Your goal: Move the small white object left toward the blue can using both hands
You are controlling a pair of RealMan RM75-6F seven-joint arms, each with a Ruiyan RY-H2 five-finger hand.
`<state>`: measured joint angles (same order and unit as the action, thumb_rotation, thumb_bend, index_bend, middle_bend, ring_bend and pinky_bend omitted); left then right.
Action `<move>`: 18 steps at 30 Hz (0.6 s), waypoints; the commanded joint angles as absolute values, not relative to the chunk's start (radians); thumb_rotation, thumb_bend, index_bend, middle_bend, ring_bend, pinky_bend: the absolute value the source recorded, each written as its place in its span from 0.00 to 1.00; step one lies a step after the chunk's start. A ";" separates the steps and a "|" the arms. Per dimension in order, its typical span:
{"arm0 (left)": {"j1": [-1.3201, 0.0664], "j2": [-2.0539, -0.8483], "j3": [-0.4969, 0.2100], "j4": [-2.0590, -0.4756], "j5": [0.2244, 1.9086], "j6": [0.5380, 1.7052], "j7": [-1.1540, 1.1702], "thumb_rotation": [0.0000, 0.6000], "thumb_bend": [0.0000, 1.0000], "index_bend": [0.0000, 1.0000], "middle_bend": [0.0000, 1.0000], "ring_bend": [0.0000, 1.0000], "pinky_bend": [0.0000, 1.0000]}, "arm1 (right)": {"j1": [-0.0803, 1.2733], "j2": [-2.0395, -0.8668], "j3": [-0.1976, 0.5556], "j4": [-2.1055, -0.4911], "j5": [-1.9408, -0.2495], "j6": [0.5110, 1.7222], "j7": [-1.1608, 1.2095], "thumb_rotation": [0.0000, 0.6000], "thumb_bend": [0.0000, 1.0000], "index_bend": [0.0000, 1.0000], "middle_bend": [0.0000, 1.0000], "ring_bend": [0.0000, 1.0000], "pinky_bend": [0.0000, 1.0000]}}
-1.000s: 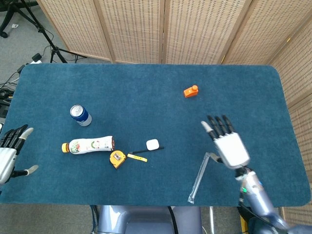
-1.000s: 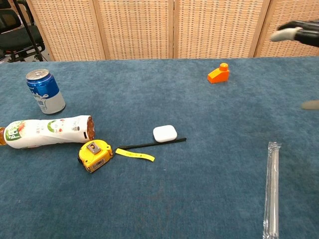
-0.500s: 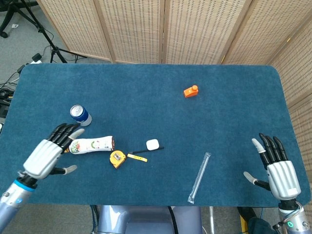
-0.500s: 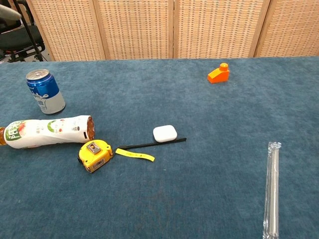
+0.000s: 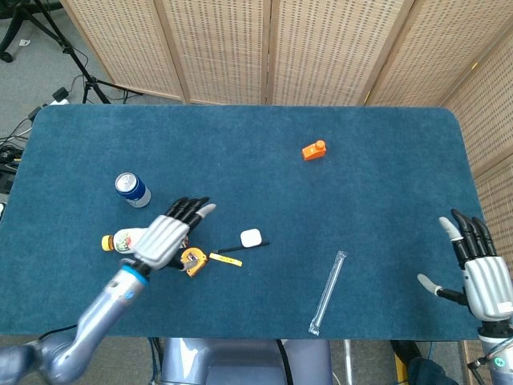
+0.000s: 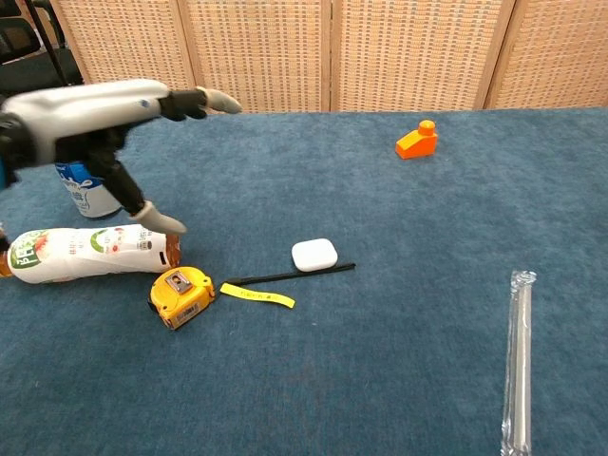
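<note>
The small white object (image 5: 251, 237) (image 6: 314, 254) lies on the blue table, touching a thin black stick (image 6: 290, 275). Up and to the left stands the blue can (image 5: 132, 189) (image 6: 80, 187), partly hidden by my left arm in the chest view. My left hand (image 5: 170, 232) (image 6: 123, 103) hovers flat and open above the lying bottle (image 5: 128, 240) (image 6: 87, 254), left of the white object, holding nothing. My right hand (image 5: 481, 277) is open at the table's right front corner, far from the object; the chest view does not show it.
A yellow tape measure (image 5: 192, 261) (image 6: 180, 295) with a separate yellow strip beside it lies just left of the white object. An orange item (image 5: 313, 150) (image 6: 417, 140) sits at the far right. A clear plastic tube (image 5: 328, 292) (image 6: 518, 355) lies at the front right.
My left hand has swept from the table's left edge rightward over the bottle toward the white object. My right hand has drawn back from mid-table to the right front corner.
</note>
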<state>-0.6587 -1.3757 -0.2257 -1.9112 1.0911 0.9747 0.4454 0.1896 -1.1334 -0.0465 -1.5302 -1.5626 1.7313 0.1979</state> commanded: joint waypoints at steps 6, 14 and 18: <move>-0.936 -1.691 -0.325 -1.696 0.644 0.974 0.706 1.00 0.00 0.00 0.00 0.00 0.00 | 0.179 -1.123 -0.024 -1.528 -1.562 1.705 0.225 1.00 0.00 0.00 0.00 0.00 0.00; -1.042 -1.800 -0.379 -1.589 0.470 1.048 0.778 1.00 0.00 0.06 0.00 0.00 0.00 | 0.169 -1.115 -0.005 -1.527 -1.560 1.692 0.250 1.00 0.00 0.00 0.00 0.00 0.00; -1.079 -1.846 -0.402 -1.524 0.387 1.094 0.815 1.00 0.00 0.07 0.00 0.00 0.00 | 0.165 -1.112 0.002 -1.526 -1.563 1.687 0.260 1.00 0.00 0.00 0.00 0.00 0.00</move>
